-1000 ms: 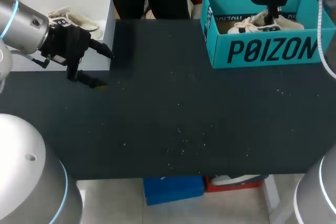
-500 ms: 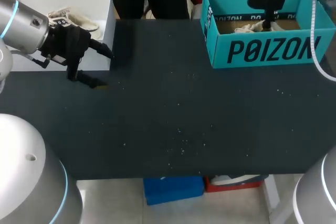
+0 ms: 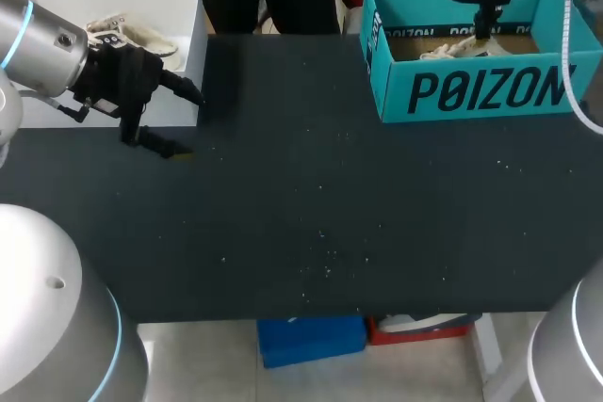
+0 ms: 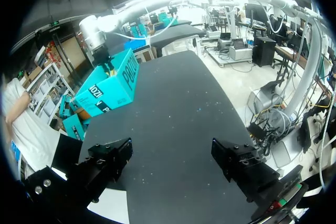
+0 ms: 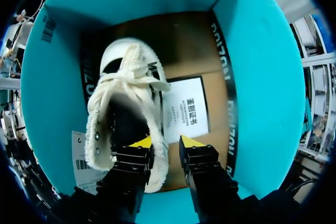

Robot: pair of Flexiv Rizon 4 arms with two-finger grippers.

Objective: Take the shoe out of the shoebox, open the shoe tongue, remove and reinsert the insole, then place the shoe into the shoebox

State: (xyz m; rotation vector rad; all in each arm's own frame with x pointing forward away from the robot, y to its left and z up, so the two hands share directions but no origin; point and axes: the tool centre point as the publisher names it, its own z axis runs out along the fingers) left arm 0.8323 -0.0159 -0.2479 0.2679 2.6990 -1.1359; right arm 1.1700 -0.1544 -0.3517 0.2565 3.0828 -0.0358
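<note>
The dark table [image 3: 320, 214], flecked with pale specks, filled most of the head view. At upper right stood the teal shoebox [image 3: 471, 91], open at the top. At upper left sat a white box [image 3: 193, 63] with another shoe [image 3: 132, 37] in it.

The shoe [image 5: 126, 103], cream and fuzzy with its laces tied, lay on the shoebox's cardboard floor. The right gripper [image 5: 166, 142] hung inside the shoebox, its fingers a little apart. The shoe's side wall lay between them, with a strip of floor showing beside one finger.

The left gripper [image 4: 170, 161] hovered over the table by the white box, fingers spread wide, holding nothing.
</note>
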